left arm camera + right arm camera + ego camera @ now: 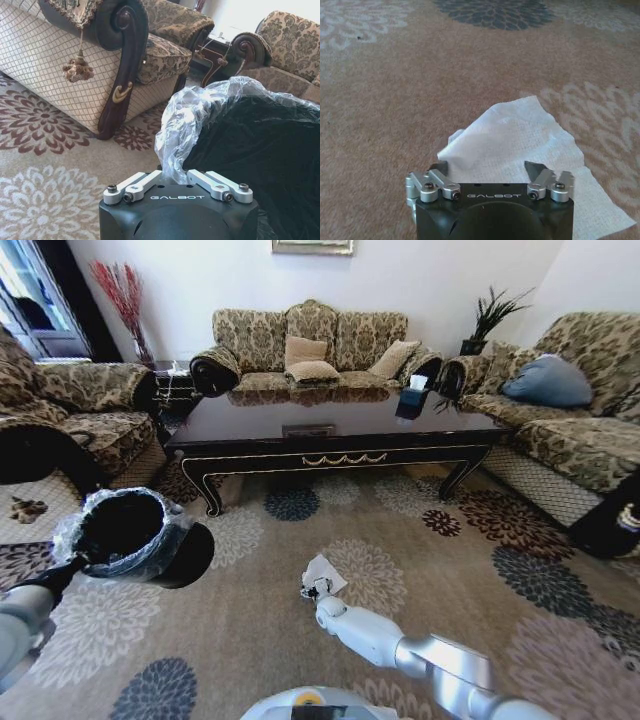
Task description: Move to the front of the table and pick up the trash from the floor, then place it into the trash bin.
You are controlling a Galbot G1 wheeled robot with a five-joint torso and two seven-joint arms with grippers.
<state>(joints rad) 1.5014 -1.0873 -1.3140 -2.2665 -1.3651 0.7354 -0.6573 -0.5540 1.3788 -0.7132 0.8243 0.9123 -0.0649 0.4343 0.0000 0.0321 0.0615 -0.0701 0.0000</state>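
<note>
The trash I see is a crumpled white paper sheet [326, 571] [520, 137] lying on the patterned floor [250, 640] in front of the dark table [340, 430]. My right gripper [314, 590] [487, 167] is low over the paper's near edge and open, one finger on each side of the sheet. On the left, my left gripper [68, 566] [172, 176] is shut on the rim of the black trash bin [130, 532] [255, 150]. It pinches the plastic liner [200, 107], and the bin is tilted with its mouth facing up towards me.
A patterned sofa [310, 345] stands behind the table, an armchair [80, 410] at the left, another sofa [580, 410] at the right. A dark tissue box [411, 402] sits on the table. A dark object [610, 525] stands at the right edge. Open carpet surrounds the paper.
</note>
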